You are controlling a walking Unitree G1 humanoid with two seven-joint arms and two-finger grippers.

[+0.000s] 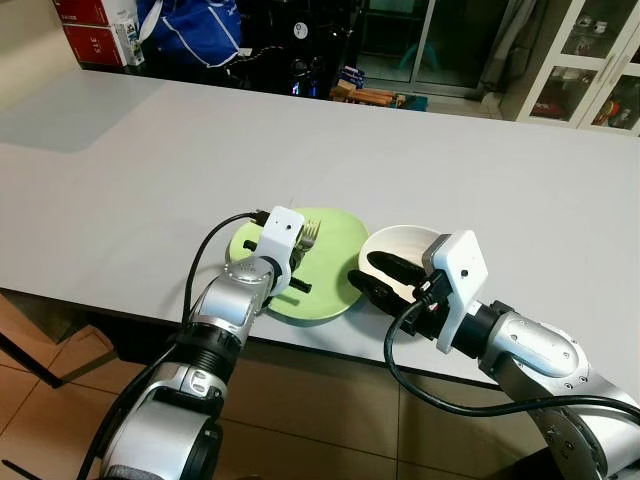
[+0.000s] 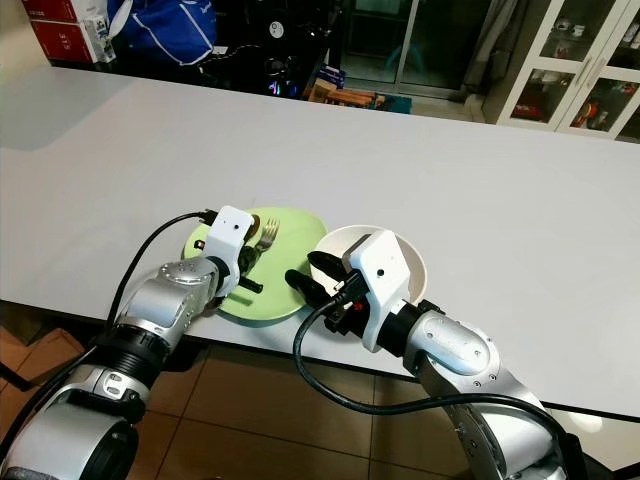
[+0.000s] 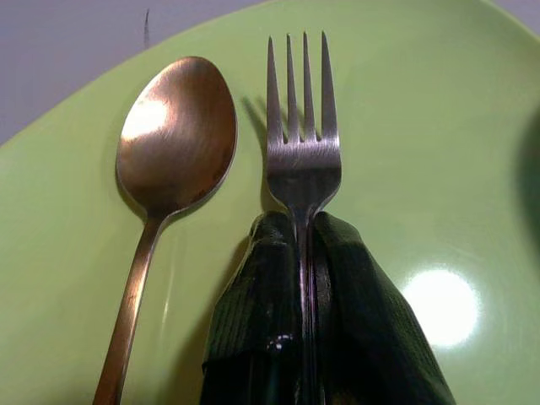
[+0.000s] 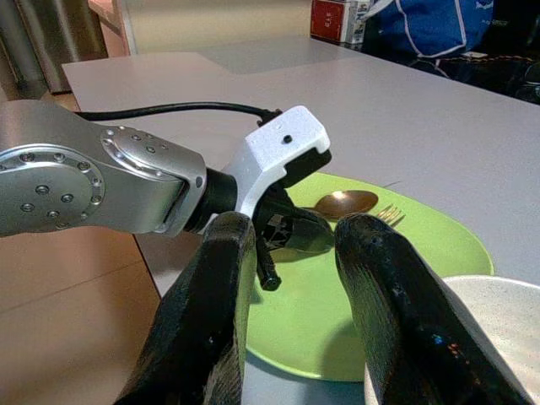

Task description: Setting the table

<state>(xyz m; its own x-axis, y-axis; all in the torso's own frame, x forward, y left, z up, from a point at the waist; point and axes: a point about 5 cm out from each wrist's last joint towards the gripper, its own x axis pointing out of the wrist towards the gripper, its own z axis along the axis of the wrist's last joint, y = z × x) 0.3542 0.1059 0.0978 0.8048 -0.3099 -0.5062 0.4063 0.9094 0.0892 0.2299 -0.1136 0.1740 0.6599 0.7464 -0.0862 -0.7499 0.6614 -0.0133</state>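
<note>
At the surface's near edge, the left gripper (image 3: pixel 305 278) fingers clench the fork (image 3: pixel 302 143) handle over the green plate (image 1: pixel 335 245); right gripper (image 4: pixel 295 278) fingers spread.

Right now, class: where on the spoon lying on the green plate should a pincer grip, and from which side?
Likely the spoon's thin handle, from above. It lies flat on the green plate beside the fork held in the left pincer, so the bowl offers little purchase.

I'm in a home dining room — a long white table (image 1: pixel 480 170), glass-fronted cabinets (image 1: pixel 600 60) past its far right corner, terracotta floor tiles (image 1: pixel 300 420) below its near edge — bags and boxes (image 1: pixel 95 25) beyond.
</note>
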